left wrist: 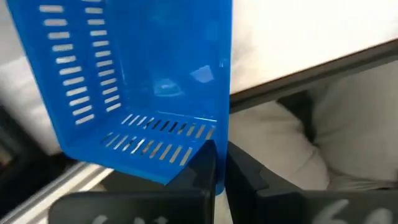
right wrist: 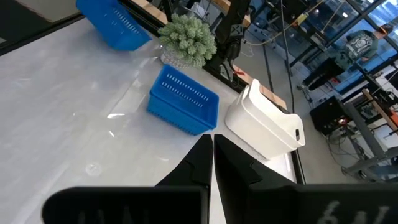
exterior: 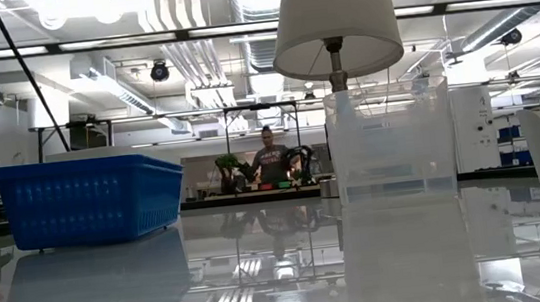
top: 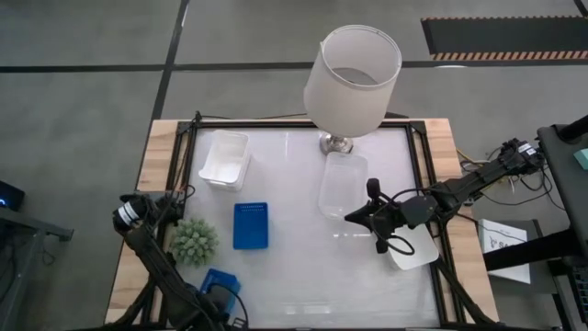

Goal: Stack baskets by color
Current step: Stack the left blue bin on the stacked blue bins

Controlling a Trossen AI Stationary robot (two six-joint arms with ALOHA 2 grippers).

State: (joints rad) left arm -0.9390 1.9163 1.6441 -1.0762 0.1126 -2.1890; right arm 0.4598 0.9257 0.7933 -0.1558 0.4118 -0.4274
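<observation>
One blue basket (top: 251, 225) lies flat on the table left of centre. A second blue basket (left wrist: 137, 87) hangs tilted at the near left corner, with my left gripper (left wrist: 219, 177) shut on it; it also shows in the high view (top: 220, 280) and the right wrist view (right wrist: 115, 22). A white basket (top: 225, 158) sits at the far left and a clear basket (top: 342, 184) stands below the lamp. Another white basket (top: 413, 250) lies under my right arm. My right gripper (top: 356, 217) hovers shut over the table's middle, holding nothing. My left gripper pinches the blue basket's side wall (left wrist: 222, 163) at the corner next to the slotted end wall, one finger inside and one outside. The fingers come from above, pointing steeply down. The basket hangs tilted, its hollow facing the wrist; I cannot tell if a low corner touches the table.
A large white lamp (top: 354, 78) stands at the far edge on a metal foot. A spiky green plant (top: 195, 241) sits left of the two blue baskets. A dark frame (top: 430, 184) borders the table. Bare tabletop lies at the near middle.
</observation>
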